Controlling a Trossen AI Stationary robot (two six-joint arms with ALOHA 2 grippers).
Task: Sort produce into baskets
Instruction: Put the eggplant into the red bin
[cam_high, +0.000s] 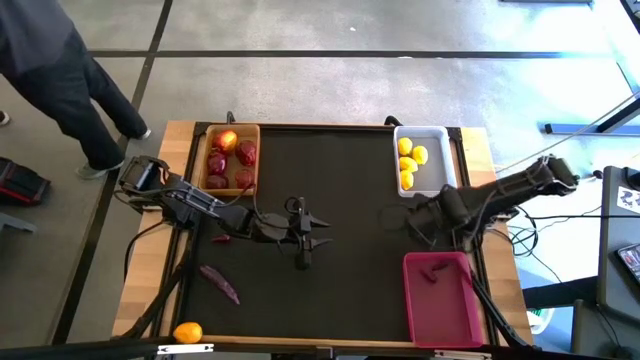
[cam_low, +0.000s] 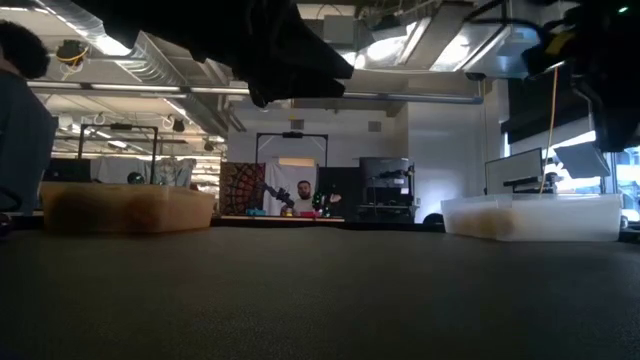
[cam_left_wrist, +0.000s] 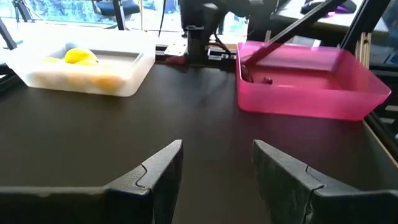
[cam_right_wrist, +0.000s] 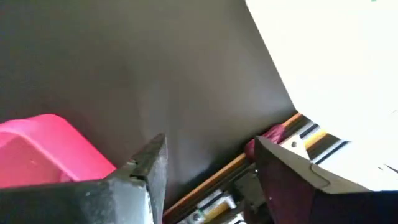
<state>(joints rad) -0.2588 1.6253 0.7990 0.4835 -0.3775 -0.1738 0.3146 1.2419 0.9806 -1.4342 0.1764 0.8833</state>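
Hovering over the middle of the worktop (cam_high: 330, 190), the left jaws (cam_high: 303, 237) are standing spread and empty, seemingly between picks. The wooden basket (cam_high: 203, 160) at the far-left corner is holding red fruits (cam_high: 217, 163), the white basket (cam_high: 440, 160) at the far-right the yellow fruits (cam_high: 410, 160), the pink basket (cam_high: 440, 305) at the near-right two purple pieces (cam_high: 437, 270). Remaining are small purple pieces at the left and right edges, plus a purple piece (cam_high: 220, 283) and an orange fruit (cam_high: 187, 332) near the near-left corner; reaching back there looks like the next move. The right jaws (cam_high: 418, 222) are waiting spread between the white and pink baskets. A person (cam_high: 60, 80) is standing beyond the far-left corner.
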